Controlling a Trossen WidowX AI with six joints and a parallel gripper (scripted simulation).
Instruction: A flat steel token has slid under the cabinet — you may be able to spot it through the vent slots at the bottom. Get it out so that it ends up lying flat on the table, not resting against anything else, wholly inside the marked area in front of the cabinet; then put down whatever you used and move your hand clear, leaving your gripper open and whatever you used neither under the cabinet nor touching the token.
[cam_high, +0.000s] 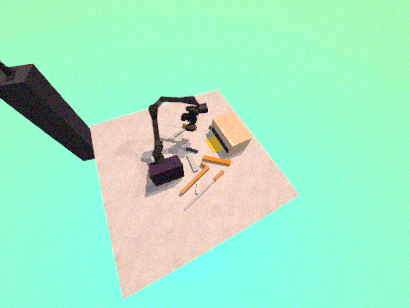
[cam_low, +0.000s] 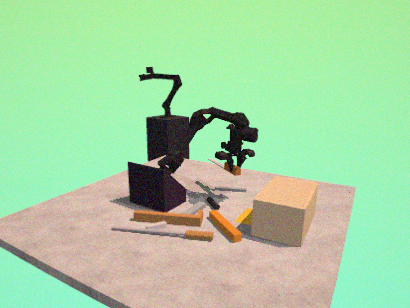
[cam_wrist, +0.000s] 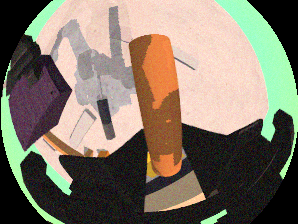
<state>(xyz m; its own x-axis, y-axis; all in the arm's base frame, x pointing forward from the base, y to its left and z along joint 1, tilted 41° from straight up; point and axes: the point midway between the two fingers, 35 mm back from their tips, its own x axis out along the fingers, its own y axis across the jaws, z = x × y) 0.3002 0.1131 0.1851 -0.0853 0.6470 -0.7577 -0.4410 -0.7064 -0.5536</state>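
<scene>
My gripper (cam_high: 189, 127) (cam_low: 235, 166) (cam_wrist: 161, 129) is shut on an orange handle (cam_wrist: 157, 75), held above the table. A thin rod (cam_low: 216, 163) (cam_wrist: 120, 41) extends from it to one side. The tan cabinet (cam_high: 232, 129) (cam_low: 280, 215) stands apart from the gripper, at the right in the top and exterior views. The yellow marked area (cam_high: 214, 145) (cam_low: 244, 217) lies in front of its dark slotted side. I cannot make out the steel token in any view.
A black-handled tool (cam_high: 191, 150) (cam_low: 213, 203) (cam_wrist: 106, 120), a grey bar (cam_low: 232, 190), a pale strip (cam_high: 192, 164) (cam_wrist: 82, 127), an orange block (cam_high: 217, 161) (cam_low: 225, 226), an orange bar (cam_high: 194, 181) (cam_low: 167, 218) and an orange-handled rod (cam_high: 219, 176) (cam_low: 199, 235) lie on the table.
</scene>
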